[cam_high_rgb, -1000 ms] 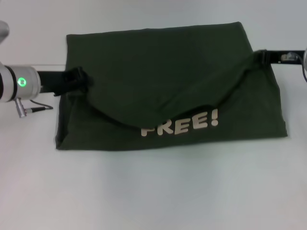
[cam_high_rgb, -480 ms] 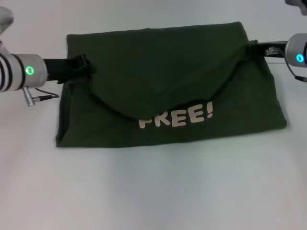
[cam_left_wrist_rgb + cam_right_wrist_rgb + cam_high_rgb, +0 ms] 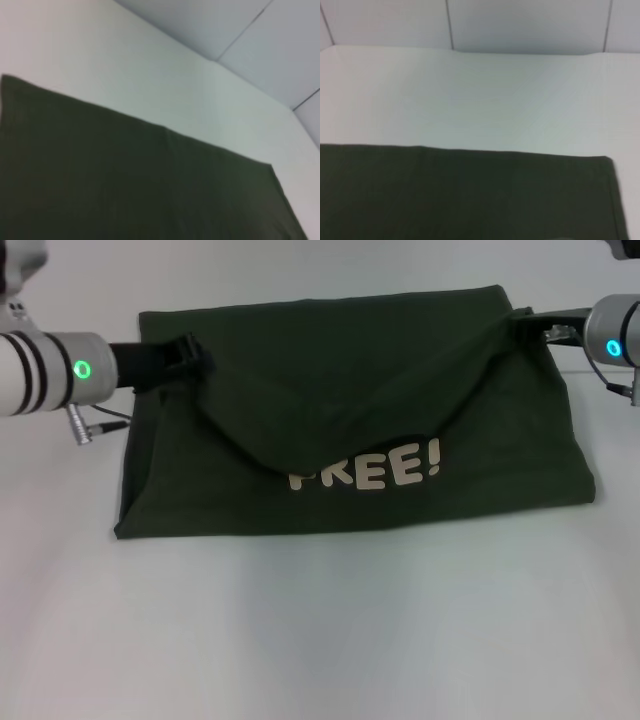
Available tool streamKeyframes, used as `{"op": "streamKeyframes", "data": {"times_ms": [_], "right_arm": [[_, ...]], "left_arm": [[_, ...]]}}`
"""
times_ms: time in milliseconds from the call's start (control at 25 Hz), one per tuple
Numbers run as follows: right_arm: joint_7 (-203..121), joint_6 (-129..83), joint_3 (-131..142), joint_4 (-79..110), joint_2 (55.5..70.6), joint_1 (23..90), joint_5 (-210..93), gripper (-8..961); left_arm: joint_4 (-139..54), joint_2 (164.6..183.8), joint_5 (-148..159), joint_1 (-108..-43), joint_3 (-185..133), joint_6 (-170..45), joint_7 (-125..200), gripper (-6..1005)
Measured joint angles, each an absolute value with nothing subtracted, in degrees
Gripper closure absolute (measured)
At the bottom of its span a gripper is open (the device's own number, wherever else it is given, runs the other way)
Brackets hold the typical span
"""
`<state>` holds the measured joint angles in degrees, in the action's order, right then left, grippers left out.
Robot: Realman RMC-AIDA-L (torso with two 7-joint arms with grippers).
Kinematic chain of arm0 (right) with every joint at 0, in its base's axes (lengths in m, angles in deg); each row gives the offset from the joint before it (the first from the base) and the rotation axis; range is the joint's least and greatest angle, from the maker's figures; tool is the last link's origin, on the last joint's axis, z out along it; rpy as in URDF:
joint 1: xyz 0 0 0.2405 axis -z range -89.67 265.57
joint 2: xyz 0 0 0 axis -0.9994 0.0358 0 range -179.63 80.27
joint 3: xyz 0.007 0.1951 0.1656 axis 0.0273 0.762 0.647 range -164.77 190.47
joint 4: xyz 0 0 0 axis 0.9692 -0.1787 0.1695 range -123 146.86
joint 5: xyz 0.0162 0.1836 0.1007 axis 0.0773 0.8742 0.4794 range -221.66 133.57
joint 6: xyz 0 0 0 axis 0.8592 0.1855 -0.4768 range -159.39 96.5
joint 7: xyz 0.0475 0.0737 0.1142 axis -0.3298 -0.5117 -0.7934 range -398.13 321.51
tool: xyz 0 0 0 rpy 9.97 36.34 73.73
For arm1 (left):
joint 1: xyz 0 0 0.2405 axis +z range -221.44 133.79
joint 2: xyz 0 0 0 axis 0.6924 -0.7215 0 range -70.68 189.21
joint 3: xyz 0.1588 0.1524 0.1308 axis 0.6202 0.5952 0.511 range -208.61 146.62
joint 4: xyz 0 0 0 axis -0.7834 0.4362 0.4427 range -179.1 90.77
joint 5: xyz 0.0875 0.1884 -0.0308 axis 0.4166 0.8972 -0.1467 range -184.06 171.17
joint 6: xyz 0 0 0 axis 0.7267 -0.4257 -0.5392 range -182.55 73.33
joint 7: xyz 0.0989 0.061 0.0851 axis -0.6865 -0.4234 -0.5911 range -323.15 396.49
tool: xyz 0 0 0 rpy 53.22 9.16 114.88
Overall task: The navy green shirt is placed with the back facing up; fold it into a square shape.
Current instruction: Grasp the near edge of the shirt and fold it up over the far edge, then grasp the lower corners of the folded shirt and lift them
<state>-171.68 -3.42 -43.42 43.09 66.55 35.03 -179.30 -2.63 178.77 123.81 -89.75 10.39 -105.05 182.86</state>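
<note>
**Shirt mid-fold, both tools pinching the lifted edge**

Navy green shirt [image 3: 350, 410] spread across the middle of the white worktop [image 3: 320, 640], dark olive, roughly rectangular. Lower layer flat on the surface with cream "FREE!" lettering [image 3: 365, 468] showing near the front, first letter partly covered. Upper flap draped over it, held up at both side corners and sagging down in a curve through the centre, right to the top of the lettering.

Left tool [image 3: 190, 352] at the shirt's left side near the back, clenched on the fabric corner, cloth bunched up around the black fingers. Green light glowing on the silver wrist behind it.

Right tool [image 3: 525, 325] at the right back corner, mostly buried in the cloth, fabric pulled up into a peak there, so apparently gripping the edge as well. Another glowing light on that wrist.

Wrist views: just plain green cloth lying against the pale worktop, far straight edge and one corner visible, grey wall panels behind. No fingers visible in either.
</note>
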Motion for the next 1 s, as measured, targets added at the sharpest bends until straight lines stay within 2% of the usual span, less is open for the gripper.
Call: {"op": "streamKeyframes", "data": {"times_ms": [240, 400, 560, 640, 800, 880, 1000], "right_arm": [[-172.08, -3.21, -43.64, 40.13, 66.93, 34.16, -182.31, 873], [-174.13, -0.51, -43.56, 40.58, 66.48, 34.43, -185.76, 872], [-179.0, 3.88, -42.88, 44.22, 65.74, 35.23, -189.18, 871], [-179.98, 8.59, -42.45, 51.04, 65.98, 38.39, -187.86, 795], [-179.46, 18.59, -41.05, 65.32, 67.37, 46.9, -180.16, 642], [-178.7, 22.7, -40.66, 68.69, 67.5, 50.63, -175.11, 394], [-175.3, 28.22, -39.12, 68.88, 67.45, 55.08, -166.44, 293]], "left_arm": [[-9.43, 176.7, 125.58, -91.99, 11.63, -104.22, 182.82, 982], [-10.7, 175.83, 125.75, -92.33, 16.23, -105.04, 182.65, 982], [-7.74, 175.04, 125.16, -91.2, 16.51, -112.21, 183.12, 837], [-3.29, 175.34, 123.6, -88.69, 13.39, -117.98, 182.98, 734], [5.65, 176.85, 118.53, -81.52, 9.21, -128.37, 182.42, 545], [6.39, 176.79, 115.89, -78.67, 8.82, -131.55, 180.06, 458], [3.88, 176.55, 111.93, -75.17, 7.42, -134.32, 171.56, 350]]}}
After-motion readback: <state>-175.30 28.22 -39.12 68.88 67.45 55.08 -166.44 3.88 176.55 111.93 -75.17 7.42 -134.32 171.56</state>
